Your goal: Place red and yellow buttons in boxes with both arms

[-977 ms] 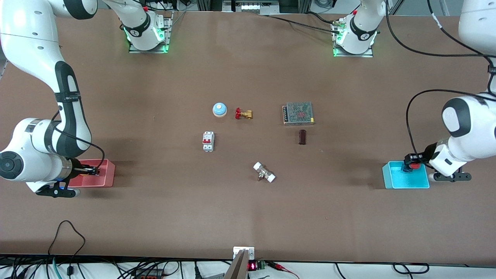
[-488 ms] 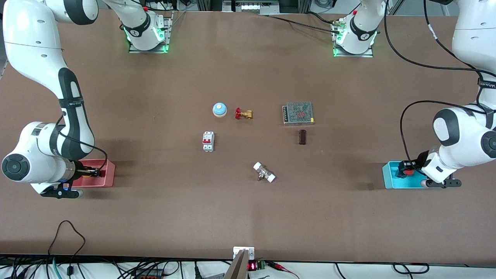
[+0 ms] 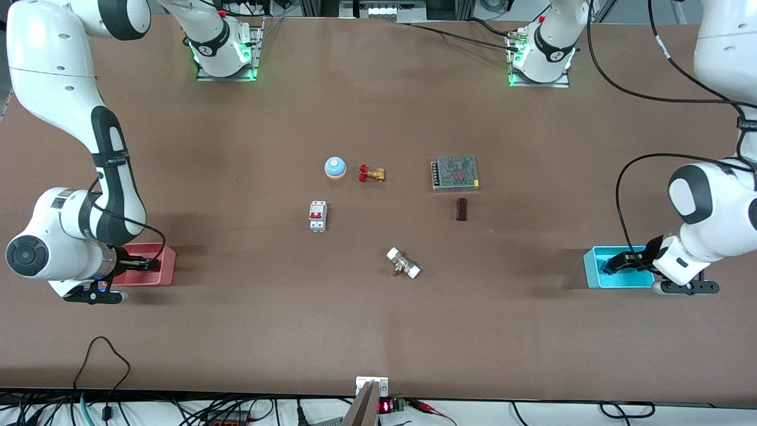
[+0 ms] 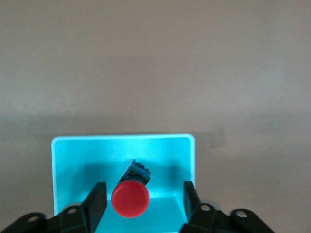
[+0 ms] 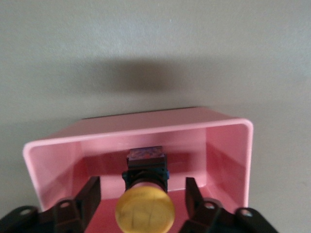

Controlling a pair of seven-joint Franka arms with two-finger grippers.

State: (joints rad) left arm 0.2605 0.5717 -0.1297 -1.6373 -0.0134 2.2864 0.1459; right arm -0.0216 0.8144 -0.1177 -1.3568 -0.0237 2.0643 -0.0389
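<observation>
Brown tabletop [image 3: 378, 331]. Red button [image 4: 130, 198] lying in cyan box [image 4: 121, 145], between parted left gripper [image 4: 141, 201] fingers, untouched; yellow button [image 5: 145, 209] likewise in pink box [image 5: 146, 126], right gripper [image 5: 143, 196] spread. Probably light, rigid, slick-capped; best pinched across dark bodies.

Brown table [image 3: 236, 331]; cables [image 3: 100, 408] along near edge, floor probably.

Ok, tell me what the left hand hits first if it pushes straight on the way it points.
Probably the red button, lying between the open left hand's fingers, then the cyan box's floor; depth is unclear.
</observation>
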